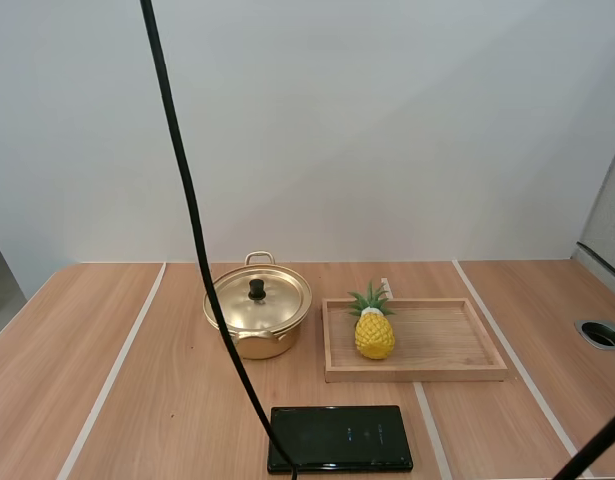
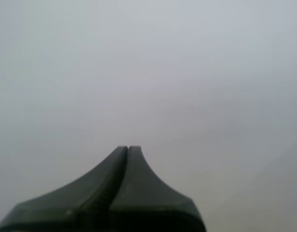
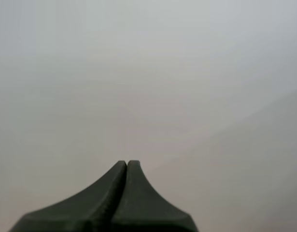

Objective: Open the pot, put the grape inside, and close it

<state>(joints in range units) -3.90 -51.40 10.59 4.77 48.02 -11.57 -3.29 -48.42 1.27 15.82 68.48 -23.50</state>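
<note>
My left gripper [image 2: 128, 147] is closed on nothing: its two black fingers lie pressed together as one dark wedge, facing a blank pale surface. My right gripper [image 3: 127, 162] is in the same state, fingers together and empty, with none of the task's things near its tips.

Out on the table [image 1: 107, 330], the gold-coloured pot [image 1: 255, 335] stands left of centre. Its lid [image 1: 277, 300] is seated flat on the rim, and the black knob [image 1: 257, 289] stands upright in the middle. Near the pot on its right, but not touching it, lies a wooden tray [image 1: 417, 372]. On the tray's left part stands the fruit — not a bunch of grapes but a small yellow pineapple [image 1: 374, 334] with a green crown. It is the one fruit in view, so I judge it to be what goes into the pot. A flat black device [image 1: 339, 438] lies nearer the arms' bases, apart from both pot and tray.

By my reading, none of the task is done yet. The pot is shut, the fruit sits on the tray, and both grippers are empty. All three steps are left: take the lid off by its knob, carry the pineapple into the pot, then set the lid back. A gripper has to open before it can take the knob.
</note>
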